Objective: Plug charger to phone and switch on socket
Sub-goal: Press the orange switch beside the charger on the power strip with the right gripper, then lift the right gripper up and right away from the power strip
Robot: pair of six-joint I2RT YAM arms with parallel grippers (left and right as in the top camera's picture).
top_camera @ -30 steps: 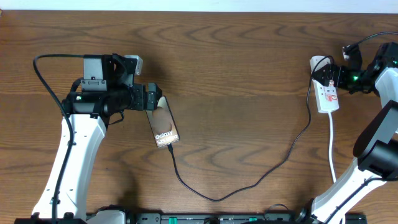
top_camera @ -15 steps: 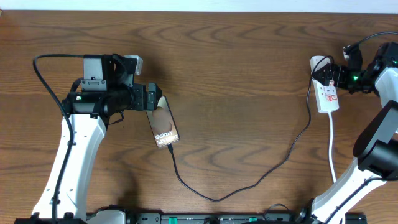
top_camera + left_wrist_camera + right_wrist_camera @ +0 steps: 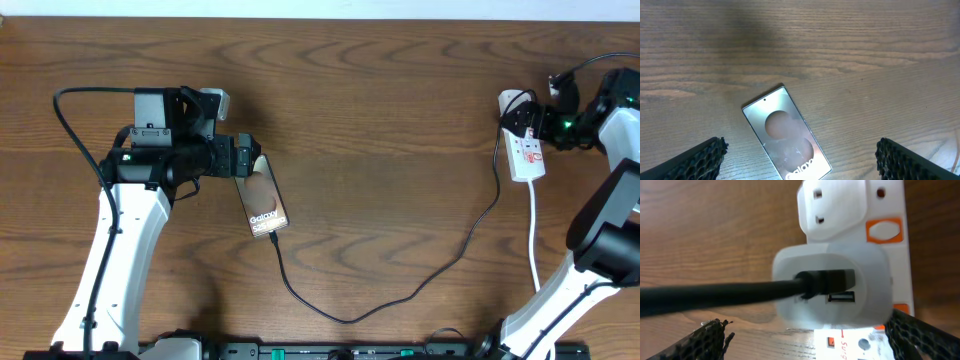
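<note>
The small dark glossy phone with white "Galaxy" lettering lies tilted on the brown wood-grain worktop, under the left tool, whose jaws stand wide and empty. The thin black charger cable loops from the phone's lower end to a white adapter seated in the narrow white power strip. The right tool, spread wide and empty, hangs over that adapter, which crowds an orange-framed switch.

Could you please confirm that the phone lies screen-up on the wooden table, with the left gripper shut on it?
Not quite: the left gripper is open, not shut on the phone. The left wrist view shows its fingers standing wide apart on either side of the phone, clear of it. The phone does lie screen-up on the wooden table.
</note>
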